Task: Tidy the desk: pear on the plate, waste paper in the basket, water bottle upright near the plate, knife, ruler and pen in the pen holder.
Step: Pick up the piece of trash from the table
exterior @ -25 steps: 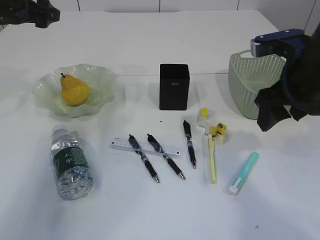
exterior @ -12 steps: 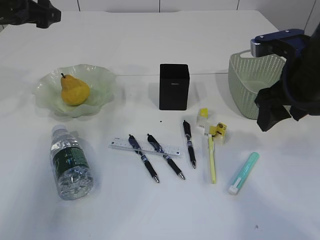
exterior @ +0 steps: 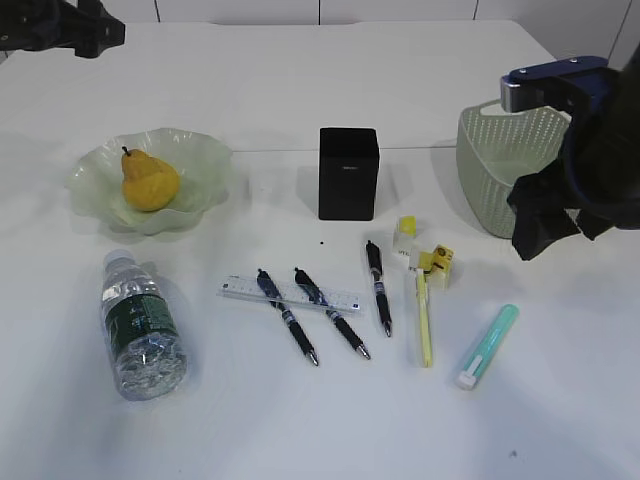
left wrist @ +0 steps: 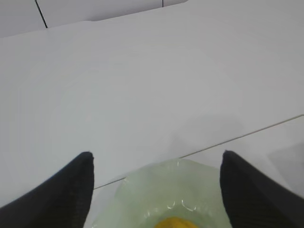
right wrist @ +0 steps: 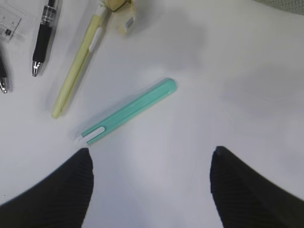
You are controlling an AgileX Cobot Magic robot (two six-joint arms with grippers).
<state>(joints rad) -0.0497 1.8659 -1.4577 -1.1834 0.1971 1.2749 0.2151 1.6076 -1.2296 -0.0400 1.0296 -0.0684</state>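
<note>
Overhead-ish, the exterior view is showing the whole table (exterior: 300, 60): pear (exterior: 149, 181) sitting in the plate (exterior: 205, 160), water bottle (exterior: 141, 327) lying on its side, ruler (exterior: 292, 293) flat w/ two dark pens across it, pen holder (exterior: 348, 173) upright, waste paper (exterior: 425, 255) scraps by a yellow pen (exterior: 424, 322), basket (exterior: 495, 170) just behind the right gripper (exterior: 545, 225).

Left wrist view is giving what the exterior can't: left gripper (left wrist: 156, 175) hanging w/ jaws wide apart, nothing between them, plate rim and a sliver of pear directly below.

Right wrist view: right gripper (right wrist: 149, 183) jaws also spread, empty, w/ a teal pen (right wrist: 127, 111) lying just ahead of them on the table, yellow pen further ahead-left.

Vs a second ago: right gripper is barely shifting, objects all staying put.
</note>
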